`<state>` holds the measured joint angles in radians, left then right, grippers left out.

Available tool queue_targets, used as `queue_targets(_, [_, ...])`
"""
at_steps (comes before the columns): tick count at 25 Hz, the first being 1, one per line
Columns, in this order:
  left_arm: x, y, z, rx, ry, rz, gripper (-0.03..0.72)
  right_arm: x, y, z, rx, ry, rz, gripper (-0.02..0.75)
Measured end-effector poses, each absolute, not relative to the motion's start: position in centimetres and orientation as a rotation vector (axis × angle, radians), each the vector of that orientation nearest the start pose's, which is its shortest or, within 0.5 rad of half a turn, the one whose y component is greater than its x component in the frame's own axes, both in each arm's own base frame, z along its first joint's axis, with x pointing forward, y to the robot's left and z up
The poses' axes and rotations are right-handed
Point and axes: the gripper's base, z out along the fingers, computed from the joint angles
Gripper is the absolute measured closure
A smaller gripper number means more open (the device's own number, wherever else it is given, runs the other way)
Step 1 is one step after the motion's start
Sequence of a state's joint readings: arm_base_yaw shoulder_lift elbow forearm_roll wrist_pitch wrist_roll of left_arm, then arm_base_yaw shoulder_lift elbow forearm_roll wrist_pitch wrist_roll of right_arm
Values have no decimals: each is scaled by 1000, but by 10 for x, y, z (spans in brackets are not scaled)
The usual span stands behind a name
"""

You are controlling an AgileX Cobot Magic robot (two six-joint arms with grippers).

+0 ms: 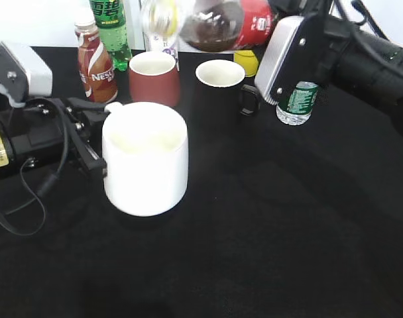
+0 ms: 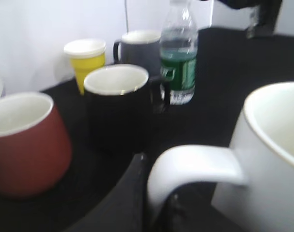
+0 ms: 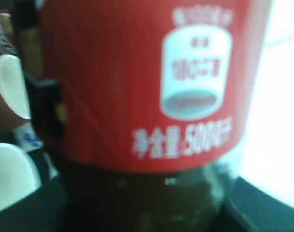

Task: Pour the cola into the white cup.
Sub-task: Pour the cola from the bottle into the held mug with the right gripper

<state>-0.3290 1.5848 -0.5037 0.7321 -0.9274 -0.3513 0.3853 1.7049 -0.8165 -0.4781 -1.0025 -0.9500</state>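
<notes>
The white cup point(image 1: 145, 162) is held up in the air, left of the middle of the black table; it looks empty. My left gripper point(image 1: 99, 136) is shut on its loop handle point(image 2: 195, 163), one finger on each side, as the left wrist view shows point(image 2: 159, 200). My right gripper point(image 1: 266, 28) is shut on the cola bottle point(image 1: 218, 25) at its red label point(image 3: 137, 82). It holds the bottle in the air, tipped on its side, with the neck pointing left above the back cups. The dark cola lies along the bottle's lower side.
Behind the white cup stand a maroon cup point(image 1: 154, 76), a black mug point(image 1: 221, 74), a brown Nestle bottle point(image 1: 95, 63), a green-labelled drink bottle point(image 1: 110, 26), a yellow cup point(image 1: 246, 61) and a green-labelled water bottle point(image 1: 296, 101). A grey mug point(image 2: 139, 48) shows in the left wrist view.
</notes>
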Motion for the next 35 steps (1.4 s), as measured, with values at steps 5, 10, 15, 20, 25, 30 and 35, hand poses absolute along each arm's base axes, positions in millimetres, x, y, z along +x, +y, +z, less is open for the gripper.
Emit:
queue_targets(5, [243, -135, 196, 774, 1555, -663, 652, 309, 164, 249, -1258, 644, -492, 353])
queue_targets(10, [243, -135, 198, 758, 1539, -680, 652, 309, 165, 249, -1277, 611, -536, 353])
queue_targets(15, [242, -135, 201, 744, 1525, -681, 652, 309, 165, 249, -1285, 598, -553, 353])
queue_targets(20, [242, -135, 203, 742, 1511, -687, 652, 309, 164, 249, -1288, 590, -566, 353])
queue_targets(25, [242, -135, 204, 741, 1503, -691, 652, 310, 164, 249, -1291, 580, -597, 353])
queue_targets(30, [242, -135, 204, 741, 1502, -692, 652, 310, 164, 249, -1292, 573, -609, 353])
queue_targets(35, [242, -135, 204, 741, 1502, -692, 652, 310, 163, 249, -1300, 558, -631, 353])
